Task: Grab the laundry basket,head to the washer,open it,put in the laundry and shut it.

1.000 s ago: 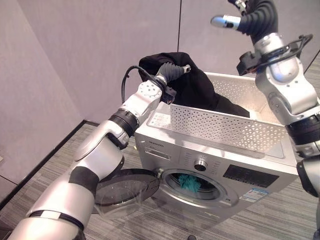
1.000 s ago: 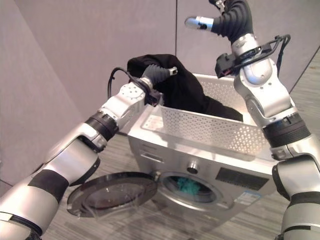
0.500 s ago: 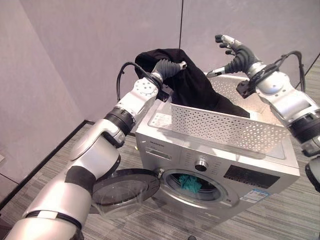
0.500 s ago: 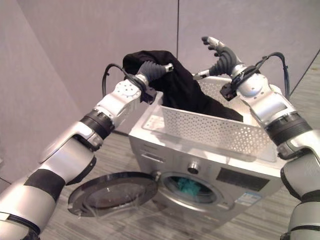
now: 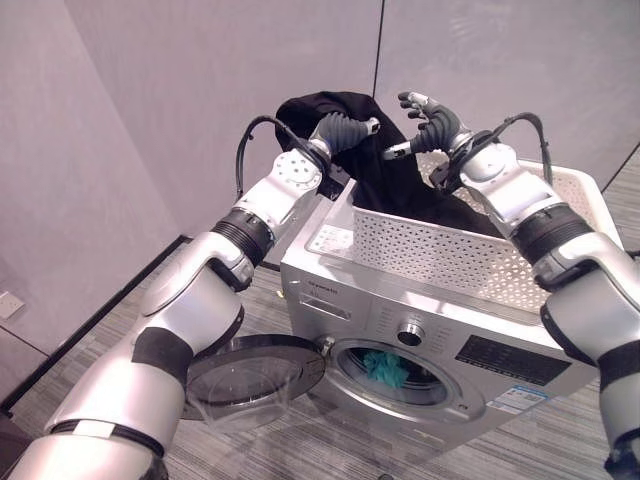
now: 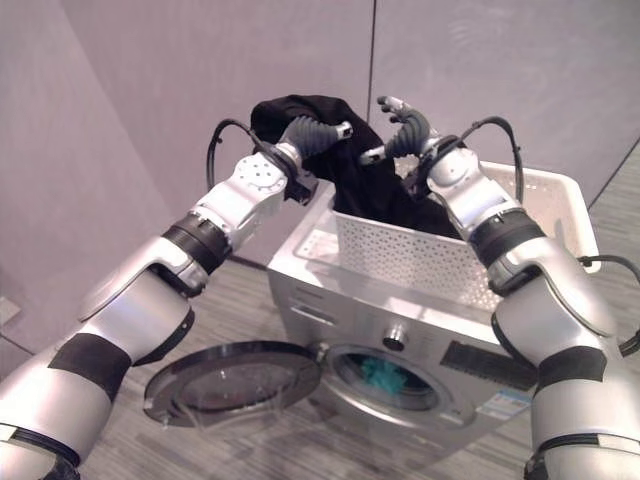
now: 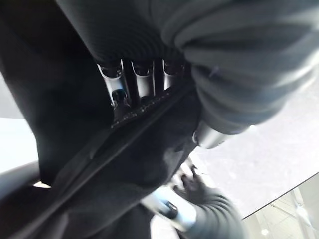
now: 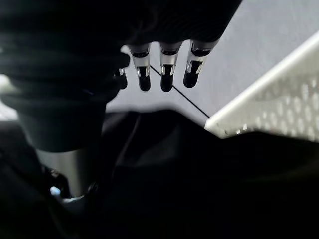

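Observation:
A white perforated laundry basket (image 5: 450, 255) sits on top of the silver washer (image 5: 330, 295). A black garment (image 5: 385, 175) rises out of the basket's left end, and my left hand (image 5: 345, 130) is shut on its top, fingers (image 7: 142, 84) curled into the cloth. My right hand (image 5: 432, 115) hovers just to the right of that grip, open, its fingers (image 8: 167, 69) spread over the black cloth (image 8: 199, 174) and holding nothing. The washer's round door (image 5: 255, 375) hangs open to the left. A teal cloth (image 5: 385, 368) lies in the drum.
Grey wall panels stand close behind the washer. Grey striped flooring runs around it, and the open door takes up the floor space at its front left. The basket's rim (image 8: 269, 109) is just beside my right hand.
My right hand has come down from high above the basket to beside the left hand at the garment's top. The left hand keeps its hold. The camera has shifted a little.

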Controlling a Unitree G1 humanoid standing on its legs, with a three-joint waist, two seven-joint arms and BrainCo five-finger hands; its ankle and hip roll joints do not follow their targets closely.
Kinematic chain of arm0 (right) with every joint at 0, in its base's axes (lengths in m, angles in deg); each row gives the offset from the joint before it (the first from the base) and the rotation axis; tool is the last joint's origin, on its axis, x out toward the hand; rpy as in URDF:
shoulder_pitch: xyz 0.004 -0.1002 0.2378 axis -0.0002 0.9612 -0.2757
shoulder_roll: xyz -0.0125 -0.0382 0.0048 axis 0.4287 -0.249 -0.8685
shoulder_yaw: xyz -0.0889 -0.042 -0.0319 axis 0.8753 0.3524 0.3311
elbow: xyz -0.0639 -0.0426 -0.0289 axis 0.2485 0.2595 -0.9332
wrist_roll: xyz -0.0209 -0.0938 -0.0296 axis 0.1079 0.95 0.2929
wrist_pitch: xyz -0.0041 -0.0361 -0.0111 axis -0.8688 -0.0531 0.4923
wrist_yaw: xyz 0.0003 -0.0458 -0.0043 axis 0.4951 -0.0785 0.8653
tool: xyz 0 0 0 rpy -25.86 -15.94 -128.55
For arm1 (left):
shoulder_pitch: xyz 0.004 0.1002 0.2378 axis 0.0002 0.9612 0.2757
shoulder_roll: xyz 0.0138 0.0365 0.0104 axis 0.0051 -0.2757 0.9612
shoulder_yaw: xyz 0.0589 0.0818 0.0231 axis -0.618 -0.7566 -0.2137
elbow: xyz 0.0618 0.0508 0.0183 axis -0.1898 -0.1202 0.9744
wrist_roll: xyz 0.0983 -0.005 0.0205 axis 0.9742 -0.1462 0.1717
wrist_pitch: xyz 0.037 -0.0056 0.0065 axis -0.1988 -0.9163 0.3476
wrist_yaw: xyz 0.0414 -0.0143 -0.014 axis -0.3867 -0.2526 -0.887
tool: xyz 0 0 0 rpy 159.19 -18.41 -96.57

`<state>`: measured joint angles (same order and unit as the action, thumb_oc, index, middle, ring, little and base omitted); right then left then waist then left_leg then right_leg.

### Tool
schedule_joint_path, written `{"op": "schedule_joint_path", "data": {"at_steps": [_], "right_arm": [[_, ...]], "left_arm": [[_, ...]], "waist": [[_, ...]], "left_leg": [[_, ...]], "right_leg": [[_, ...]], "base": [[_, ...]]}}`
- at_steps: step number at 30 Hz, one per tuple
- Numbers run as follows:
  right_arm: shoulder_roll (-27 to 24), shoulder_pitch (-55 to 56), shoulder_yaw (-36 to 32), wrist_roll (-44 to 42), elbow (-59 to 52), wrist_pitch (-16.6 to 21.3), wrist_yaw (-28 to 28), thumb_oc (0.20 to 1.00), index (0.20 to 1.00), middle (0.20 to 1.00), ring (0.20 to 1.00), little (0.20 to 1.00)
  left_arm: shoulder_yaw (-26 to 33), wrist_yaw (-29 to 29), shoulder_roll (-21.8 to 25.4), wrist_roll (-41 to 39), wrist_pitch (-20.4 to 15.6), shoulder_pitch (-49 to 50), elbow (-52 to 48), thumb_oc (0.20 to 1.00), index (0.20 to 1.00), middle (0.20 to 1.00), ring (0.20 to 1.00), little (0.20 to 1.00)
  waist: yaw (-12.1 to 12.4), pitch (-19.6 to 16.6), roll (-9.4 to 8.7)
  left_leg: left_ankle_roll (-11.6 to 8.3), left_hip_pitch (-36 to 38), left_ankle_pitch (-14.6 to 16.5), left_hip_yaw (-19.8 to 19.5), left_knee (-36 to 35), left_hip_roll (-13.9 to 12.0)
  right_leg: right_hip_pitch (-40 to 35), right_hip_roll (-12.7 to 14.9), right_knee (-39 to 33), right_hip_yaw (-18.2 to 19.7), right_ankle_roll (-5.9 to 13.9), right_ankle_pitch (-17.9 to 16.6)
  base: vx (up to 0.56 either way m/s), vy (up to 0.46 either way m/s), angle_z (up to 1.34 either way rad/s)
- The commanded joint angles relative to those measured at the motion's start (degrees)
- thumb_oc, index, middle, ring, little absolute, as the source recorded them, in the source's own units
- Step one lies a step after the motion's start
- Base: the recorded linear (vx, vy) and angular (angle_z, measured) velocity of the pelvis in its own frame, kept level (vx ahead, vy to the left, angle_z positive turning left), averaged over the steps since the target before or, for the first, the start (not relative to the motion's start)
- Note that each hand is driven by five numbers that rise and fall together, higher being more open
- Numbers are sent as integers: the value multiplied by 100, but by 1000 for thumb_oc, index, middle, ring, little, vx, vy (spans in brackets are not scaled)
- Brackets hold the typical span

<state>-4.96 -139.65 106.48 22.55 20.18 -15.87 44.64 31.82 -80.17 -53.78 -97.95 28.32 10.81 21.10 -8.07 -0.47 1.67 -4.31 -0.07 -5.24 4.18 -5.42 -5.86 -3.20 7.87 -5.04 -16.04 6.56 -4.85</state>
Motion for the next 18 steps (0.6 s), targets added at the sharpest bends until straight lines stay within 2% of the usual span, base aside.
{"op": "schedule_joint_path", "data": {"at_steps": [1, 3, 10, 18], "right_arm": [[-124, -926, 160, 46, 999, 37, 71, 1000, 1000, 1000, 1000, 1000], [-60, -950, 296, 213, 1344, -118, 228, 1000, 1000, 1000, 1000, 1000], [-6, -918, 436, 551, 1780, -211, 414, 1000, 1000, 1000, 1000, 1000], [311, -928, 495, 972, 2385, -308, 487, 1000, 1000, 1000, 1000, 1000]], "left_arm": [[-56, 166, -76, 144, -530, -1329, 545, 200, 200, 200, 200, 200], [-73, 159, -235, 194, -489, -1414, 603, 200, 200, 200, 200, 200], [-39, 112, -390, 280, -449, -1449, 730, 200, 200, 200, 200, 200], [-19, 67, -564, 382, -370, -1583, 990, 200, 200, 200, 200, 200]], "waist": [[281, 13, -198], [313, 48, -238], [368, 44, -291], [446, 55, -313]], "left_leg": [[54, 274, 626, 73, 42, 10], [30, 223, 593, -24, 42, -6], [8, 170, 555, -157, 42, -22], [0, 114, 522, -227, 42, -33]], "right_leg": [[17, 138, 4, 38, 155, 308], [-8, 125, 13, -66, 129, 330], [-29, 89, 16, -204, 108, 364], [-15, 51, 4, -245, 83, 392]], "base": [[-4, -23, 26], [-2, -24, 31], [15, -20, 16], [7, -4, 2]]}}
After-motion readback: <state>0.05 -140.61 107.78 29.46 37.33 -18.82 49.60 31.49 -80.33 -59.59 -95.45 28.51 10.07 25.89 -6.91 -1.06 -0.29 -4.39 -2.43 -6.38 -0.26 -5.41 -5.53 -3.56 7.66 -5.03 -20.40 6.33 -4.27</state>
